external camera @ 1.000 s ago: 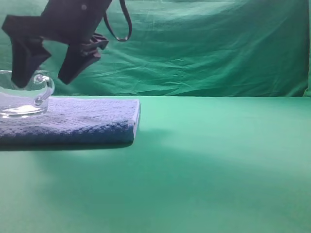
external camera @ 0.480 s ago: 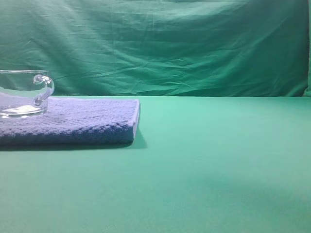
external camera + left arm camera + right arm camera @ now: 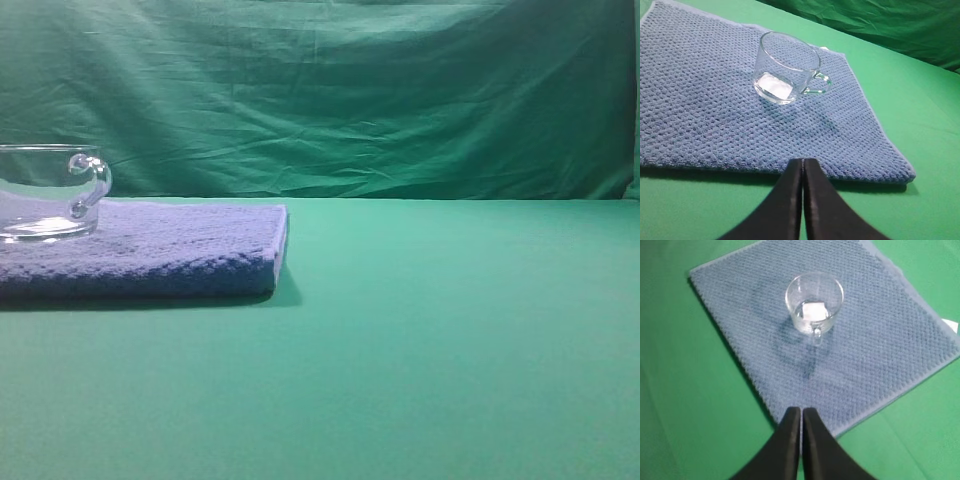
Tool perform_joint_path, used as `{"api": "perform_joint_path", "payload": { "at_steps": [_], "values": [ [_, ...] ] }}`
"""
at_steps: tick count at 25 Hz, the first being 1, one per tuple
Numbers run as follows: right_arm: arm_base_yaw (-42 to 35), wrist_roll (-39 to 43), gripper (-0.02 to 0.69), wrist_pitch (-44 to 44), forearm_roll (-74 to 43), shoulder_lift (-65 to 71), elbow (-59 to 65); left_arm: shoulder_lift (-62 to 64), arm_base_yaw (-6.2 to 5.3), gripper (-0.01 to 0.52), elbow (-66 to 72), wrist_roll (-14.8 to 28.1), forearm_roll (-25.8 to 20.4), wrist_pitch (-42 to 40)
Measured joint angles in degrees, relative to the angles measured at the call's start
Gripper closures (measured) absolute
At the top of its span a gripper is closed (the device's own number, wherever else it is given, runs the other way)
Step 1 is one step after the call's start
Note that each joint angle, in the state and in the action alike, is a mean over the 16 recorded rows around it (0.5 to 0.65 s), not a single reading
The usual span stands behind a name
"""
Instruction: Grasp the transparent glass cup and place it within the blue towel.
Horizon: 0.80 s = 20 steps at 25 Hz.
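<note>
Standing upright on the towel, the cup rests clear of both grippers, the left gripper and right gripper each pressed closed and empty off the towel's edge.

**No readable writing in any view**

Nothing legible is showing. A small white tag is sticking out at the blue towel edge, at the right of the right wrist view, but it is appearing too small and blurred to read. The transparent glass cup is carrying no marking.
</note>
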Motion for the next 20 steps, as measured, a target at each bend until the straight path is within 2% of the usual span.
{"api": "perform_joint_path", "payload": {
  "at_steps": [9,20],
  "values": [
    [0.00,8.81,0.665,0.76,-6.39,-8.55,1.69,0.00,0.00,0.514,0.00,0.00,0.00,0.00],
    [-3.80,14.90,0.665,-12.29,-10.80,-26.92,17.12,0.00,0.00,0.514,0.00,0.00,0.00,0.00]
  ]
}}
